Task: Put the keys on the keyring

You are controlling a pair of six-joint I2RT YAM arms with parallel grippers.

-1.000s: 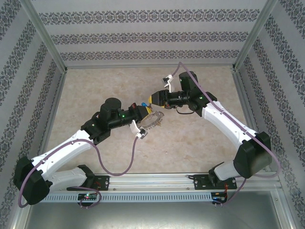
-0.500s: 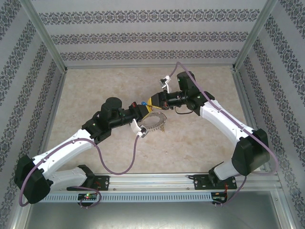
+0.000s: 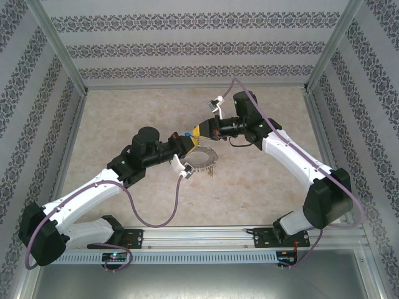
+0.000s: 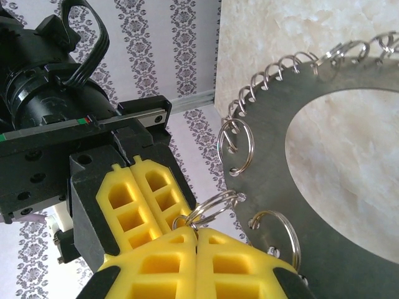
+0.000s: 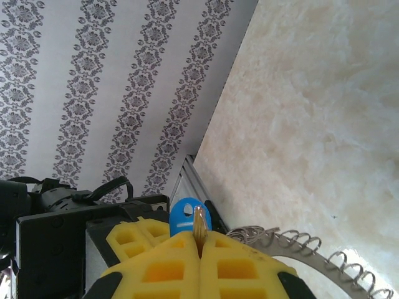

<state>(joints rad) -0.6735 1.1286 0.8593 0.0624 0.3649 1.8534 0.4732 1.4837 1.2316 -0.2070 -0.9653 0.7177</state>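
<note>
- Both arms meet over the middle of the bench (image 3: 118, 112).
- The left gripper (image 4: 196, 244) is clamped on one wire loop (image 4: 211, 207) of the keyring (image 4: 349, 205), holding it up.
- The right gripper (image 5: 201, 242) is pinched on the blue key (image 5: 189, 218), just beside that loop and already caught on it.
- The yellow key (image 3: 211, 174) seems to be the speck at the ring's near edge. I cannot tell whether it hangs on a loop.

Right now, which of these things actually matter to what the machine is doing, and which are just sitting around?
Part of the job:
- the keyring, one wire loop pinched in the left pincer
- the blue key, gripped by the right pincer

Just there:
- the table
- the patterned walls
- the metal rail at the near edge
</note>
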